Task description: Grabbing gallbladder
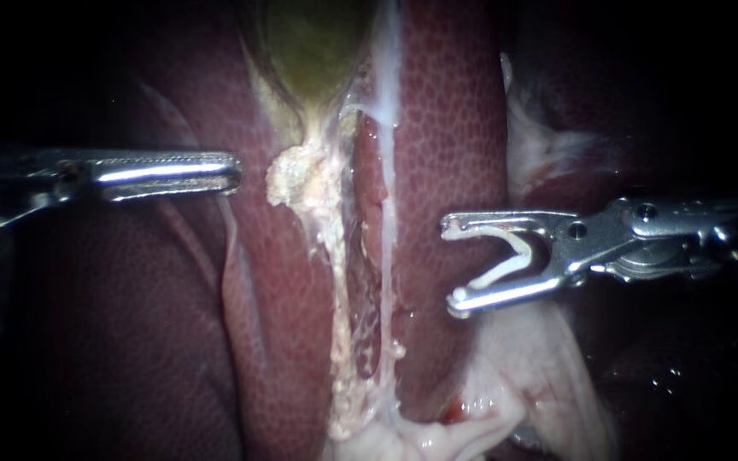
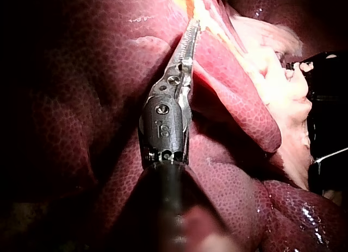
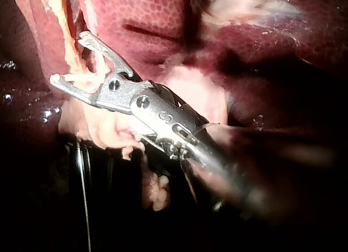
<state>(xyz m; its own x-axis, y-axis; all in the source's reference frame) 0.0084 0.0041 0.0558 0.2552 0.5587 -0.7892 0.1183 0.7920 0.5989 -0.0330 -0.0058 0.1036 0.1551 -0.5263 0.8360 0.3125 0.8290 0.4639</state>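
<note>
The gallbladder [image 1: 313, 43] shows as a greenish sac at the top centre, narrowing into a crusty cream strand [image 1: 326, 222] that runs down over the liver [image 1: 446, 128]. My left instrument [image 1: 232, 173] comes in from the left with its long jaws lying together, shut on nothing. Its tip is just left of the cream strand and below the gallbladder. In the left wrist view its shut jaws [image 2: 193, 26] point at yellowish tissue ahead. My right instrument [image 1: 454, 263] hovers right of the strands with its jaws open, and a white clip [image 1: 514, 256] sits inside them. The right wrist view shows the same open jaws [image 3: 69, 57].
A thin whitish strand [image 1: 386, 171] runs parallel to the cream one. Pale fatty tissue [image 1: 506, 401] lies below the right instrument. Dark red liver lobes [image 1: 130, 341] fill the left side. A dark shape [image 2: 326, 100] stands beyond the pale tissue in the left wrist view.
</note>
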